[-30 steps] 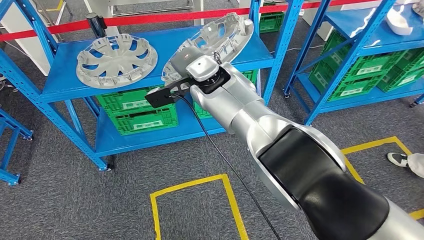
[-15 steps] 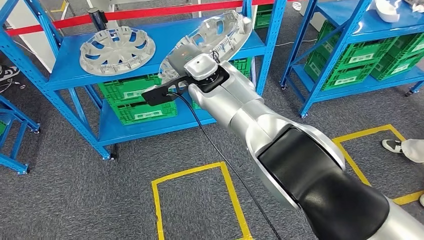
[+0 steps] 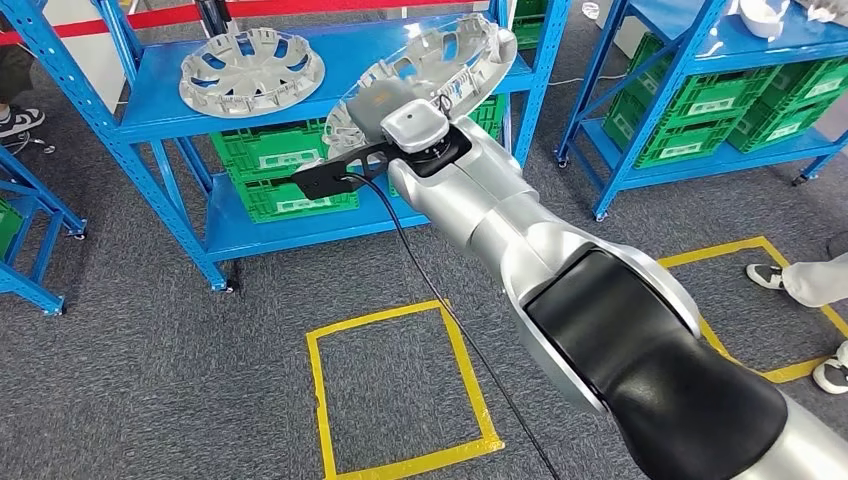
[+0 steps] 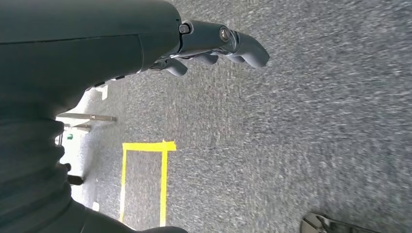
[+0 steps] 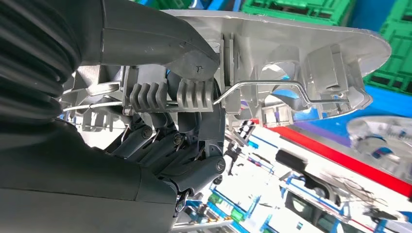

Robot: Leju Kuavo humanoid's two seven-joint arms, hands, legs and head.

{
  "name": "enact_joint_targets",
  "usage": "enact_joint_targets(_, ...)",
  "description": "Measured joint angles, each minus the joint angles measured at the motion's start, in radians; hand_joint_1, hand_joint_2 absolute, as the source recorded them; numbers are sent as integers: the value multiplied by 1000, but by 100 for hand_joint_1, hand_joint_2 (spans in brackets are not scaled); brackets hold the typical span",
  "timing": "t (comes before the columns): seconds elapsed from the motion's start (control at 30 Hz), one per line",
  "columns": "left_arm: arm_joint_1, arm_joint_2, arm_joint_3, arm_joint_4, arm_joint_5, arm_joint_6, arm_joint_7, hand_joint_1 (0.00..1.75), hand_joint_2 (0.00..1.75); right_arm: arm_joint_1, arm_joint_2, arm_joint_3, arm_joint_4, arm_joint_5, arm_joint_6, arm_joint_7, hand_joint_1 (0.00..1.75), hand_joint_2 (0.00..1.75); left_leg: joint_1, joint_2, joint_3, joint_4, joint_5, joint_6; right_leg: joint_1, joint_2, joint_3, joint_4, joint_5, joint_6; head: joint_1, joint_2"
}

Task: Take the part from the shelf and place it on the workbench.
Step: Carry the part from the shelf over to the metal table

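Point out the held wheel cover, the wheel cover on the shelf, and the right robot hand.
Held wheel cover [image 3: 455, 50]: head view, inner face.
Shelf wheel cover [image 3: 252, 71]: head view, hub.
Right robot hand [image 5: 184, 145]: right wrist view, curled fingers.

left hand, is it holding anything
No, the left hand hangs over bare grey carpet with nothing in its fingers.

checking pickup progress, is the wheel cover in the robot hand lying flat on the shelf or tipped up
Tipped up. The held wheel cover tilts steeply in the right robot hand, its rim lifted above the blue shelf, while the other wheel cover lies flat there.
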Motion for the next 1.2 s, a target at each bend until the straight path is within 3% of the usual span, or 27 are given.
enact_joint_targets(0.03, 0, -1, 0, 0, -1, -1, 0, 0, 175, -2, -1, 0, -1, -1, -1, 1, 173, 175, 1, 1, -3, -4, 12, -6, 4, 0, 32, -52, -15, -6, 1, 0)
enact_joint_targets(0.07, 0, -1, 0, 0, -2, -2, 0, 0, 175, -3, -2, 0, -1, -1, -2, 1, 173, 175, 2, 3, -6, -11, 25, -12, 7, 0, 43, -82, -22, -7, 1, 0)
enact_joint_targets(0.13, 1, 0, 0, 1, -5, -3, 0, 0, 175, -2, -5, 0, -1, 0, -3, 3, 173, 175, 3, 3, -11, -23, 39, -25, 4, -2, 31, -99, 3, -13, 3, 0)
enact_joint_targets(0.17, 2, 1, 0, 1, -7, -3, 0, 0, 175, -2, -7, 0, -1, 0, -4, 3, 173, 175, 3, 2, -18, -15, 21, -30, 0, -4, 23, -105, 18, -18, 2, 0)
enact_joint_targets(0.2, 4, 1, 0, 1, -8, -3, 0, 0, 175, -2, -8, 0, -1, 0, -4, 4, 173, 175, 3, 0, -28, 12, -18, -35, -4, -6, 12, -111, 34, -23, 2, 0)
enact_joint_targets(0.27, 6, 3, 0, 1, -9, -3, -1, 0, 175, 0, -10, 0, -1, -1, -2, 6, 173, 175, 6, -1, -51, 128, -125, -46, -7, -7, -15, -113, 61, -28, 0, 0)
enact_joint_targets(0.3, 6, 4, -1, 1, -10, -3, -2, 0, 175, 1, -11, 0, -1, -2, 0, 7, 173, 175, 7, 0, -58, 196, -157, -51, -7, -7, -31, -111, 73, -27, 0, 0)
enact_joint_targets(0.33, 6, 6, -1, 1, -11, -3, -3, 0, 175, 3, -13, 0, 0, -3, 1, 8, 173, 175, 8, 0, -58, 246, -165, -55, -8, -7, -48, -109, 85, -26, 0, 0)
enact_joint_targets(0.37, 6, 7, -1, 1, -12, -4, -3, 0, 175, 5, -15, 0, 0, -4, 2, 9, 173, 175, 8, 0, -47, 269, -150, -58, -9, -7, -65, -105, 96, -24, 0, 0)
enact_joint_targets(0.4, 5, 9, -1, 1, -12, -4, -3, 0, 175, 6, -17, 0, 0, -6, 3, 9, 173, 175, 9, 0, -20, 259, -123, -59, -11, -8, -82, -100, 106, -21, 0, 0)
enact_joint_targets(0.43, 5, 10, -1, 1, -13, -5, -3, 0, 175, 6, -18, 0, 0, -6, 3, 8, 173, 175, 10, 0, 25, 211, -106, -60, -13, -7, -98, -94, 115, -17, 0, 0)
enact_joint_targets(0.5, 3, 11, -2, 1, -15, -8, -5, 0, 175, 4, -22, 0, 0, -6, 3, 2, 173, 175, 8, -2, 129, 74, -121, -55, -13, -8, -125, -83, 131, -6, -1, 0)
enact_joint_targets(0.53, 2, 11, -3, 1, -16, -10, -6, 0, 175, 3, -25, 0, 0, -6, 3, -5, 173, 175, 5, -4, 162, 20, -139, -49, -13, -9, -134, -80, 140, -1, -1, 0)
enact_joint_targets(0.57, 2, 11, -4, 1, -19, -12, -6, 0, 175, 3, -29, 0, 0, -6, 3, -13, 173, 175, 2, -5, 175, -8, -151, -41, -12, -10, -140, -82, 151, 4, -1, 0)
enact_joint_targets(0.63, 3, 10, -5, 1, -22, -15, -6, 0, 175, 5, -37, 0, 0, -6, 2, -27, 173, 175, 3, -4, 163, -20, -140, -22, -13, -10, -149, -86, 165, 13, 0, 0)
enact_joint_targets(0.67, 3, 11, -6, 2, -23, -17, -5, 0, 175, 6, -40, 0, 1, -5, 1, -30, 173, 175, 4, -3, 156, -22, -130, -12, -13, -8, -157, -77, 152, 19, 0, 0)
enact_joint_targets(0.7, 4, 11, -6, 2, -24, -17, -5, 0, 175, 6, -44, 0, 1, -3, 0, -32, 173, 175, 6, -1, 147, -25, -119, -3, -15, -6, -168, -47, 118, 25, 2, 0)
enact_joint_targets(0.77, 4, 13, -6, 2, -25, -17, -4, 0, 175, 7, -49, 0, 1, 2, -2, -35, 173, 175, 7, 1, 125, -24, -100, 7, -18, -4, -200, 71, 20, 35, 4, 0)
enact_joint_targets(0.8, 4, 13, -6, 2, -25, -17, -4, 0, 175, 7, -52, 0, 1, 4, -2, -36, 173, 175, 7, 1, 113, -22, -92, 9, -19, -3, -214, 139, -17, 38, 4, 0)
enact_joint_targets(0.83, 4, 13, -6, 2, -25, -17, -3, 0, 175, 8, -54, 0, 1, 5, -3, -37, 173, 175, 7, 1, 101, -19, -84, 9, -19, -3, -218, 185, -31, 39, 4, 0)
enact_joint_targets(0.87, 4, 13, -6, 2, -25, -17, -3, 0, 175, 9, -55, 0, 1, 6, -4, -38, 173, 175, 7, 1, 89, -16, -76, 8, -20, -3, -208, 201, -25, 39, 4, 0)
enact_joint_targets(0.9, 4, 13, -6, 2, -25, -17, -3, 0, 175, 10, -56, 0, 1, 7, -5, -39, 173, 175, 7, 1, 78, -13, -70, 6, -20, -3, -181, 181, -3, 38, 4, 0)
enact_joint_targets(0.97, 4, 13, -6, 2, -24, -17, -2, 0, 175, 10, -56, 0, 1, 8, -7, -39, 173, 175, 7, 1, 59, -8, -57, -1, -20, -1, -87, 59, 30, 31, 4, 0)
enact_joint_targets(1.03, 3, 13, -6, 2, -24, -17, -2, 0, 175, 11, -56, 0, 0, 9, -9, -39, 173, 175, 6, 2, 46, -7, -43, -13, -15, 4, -18, -54, 26, 22, 4, 0)
enact_joint_targets(1.07, 3, 13, -6, 2, -24, -17, -2, 0, 175, 12, -56, 0, 0, 9, -10, -39, 173, 175, 7, 3, 42, -10, -35, -19, -12, 6, -10, -76, 19, 18, 4, 0)
enact_joint_targets(1.13, 4, 13, -6, 2, -23, -17, -2, 0, 175, 15, -57, 0, 0, 11, -11, -39, 173, 175, 8, 1, 36, -18, -20, -32, -12, 4, -18, -86, 33, 6, 4, 0)
enact_joint_targets(1.2, 5, 14, -6, 2, -22, -16, -2, 0, 175, 15, -57, 0, 0, 12, -12, -39, 173, 175, 7, -2, 23, -3, -45, -43, -17, 1, -28, -95, 50, -7, 3, 0)
